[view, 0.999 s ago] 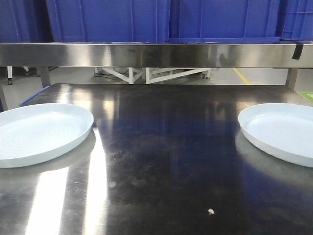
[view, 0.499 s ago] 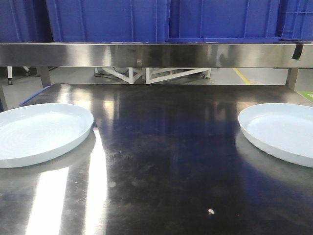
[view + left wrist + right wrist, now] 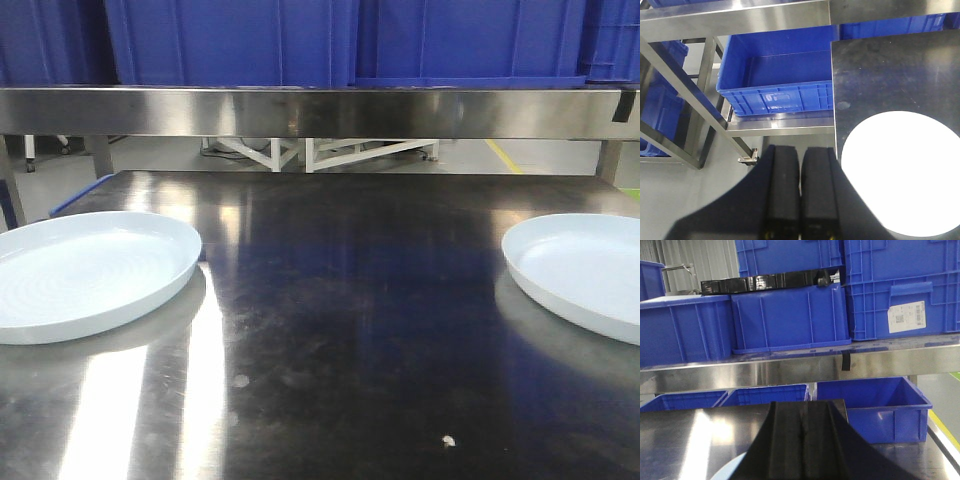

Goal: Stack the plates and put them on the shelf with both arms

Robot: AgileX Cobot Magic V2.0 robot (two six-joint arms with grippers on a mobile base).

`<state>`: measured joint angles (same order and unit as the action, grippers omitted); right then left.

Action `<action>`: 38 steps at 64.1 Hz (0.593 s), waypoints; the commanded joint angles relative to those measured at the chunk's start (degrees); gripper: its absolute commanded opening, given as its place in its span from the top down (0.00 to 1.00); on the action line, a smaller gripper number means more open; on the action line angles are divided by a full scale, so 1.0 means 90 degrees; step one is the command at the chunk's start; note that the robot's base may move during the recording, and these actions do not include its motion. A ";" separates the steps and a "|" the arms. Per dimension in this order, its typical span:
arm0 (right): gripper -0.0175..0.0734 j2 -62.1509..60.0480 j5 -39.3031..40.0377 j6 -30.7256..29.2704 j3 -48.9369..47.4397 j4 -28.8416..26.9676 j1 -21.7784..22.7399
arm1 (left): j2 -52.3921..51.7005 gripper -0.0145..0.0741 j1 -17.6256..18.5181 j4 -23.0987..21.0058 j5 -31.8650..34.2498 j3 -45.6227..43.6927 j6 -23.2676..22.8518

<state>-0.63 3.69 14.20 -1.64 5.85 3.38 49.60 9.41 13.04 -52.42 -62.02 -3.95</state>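
Two plates sit well apart on the steel counter. I have the left plate near its left edge and the right plate at the far right, partly cut off by my front view. Both lie flat, and neither is stacked on the other. Above the back of the counter runs the steel shelf, loaded with blue crates. On the left wrist camera I see the left claw with its fingers pressed together and nothing between them. It hangs just off the counter's side edge, with the left plate close beside it, glaring white. On the right wrist camera the right claw is likewise pressed closed on nothing. A sliver of the right plate peeks out beside it at the lower left.
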 commanded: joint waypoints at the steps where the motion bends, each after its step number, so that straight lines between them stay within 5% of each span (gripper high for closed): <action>1: 0.75 0.0135 -0.0288 0.0017 -0.0961 0.0245 0.0004 | -0.0024 0.74 0.0013 0.0090 0.0429 -0.0202 -0.0020; 22: 0.75 0.2488 -0.3238 0.0017 -0.3245 0.1006 -0.0004 | -0.0024 0.74 0.0100 0.0051 0.0308 -0.0202 -0.0020; 38: 0.75 0.3992 -0.3486 0.0017 -0.3670 0.1327 -0.0004 | -0.0024 0.74 0.0271 0.0051 0.0244 -0.0202 -0.0020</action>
<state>32.36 -32.19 14.28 -32.17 15.95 3.38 49.60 11.38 12.93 -53.52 -62.02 -3.95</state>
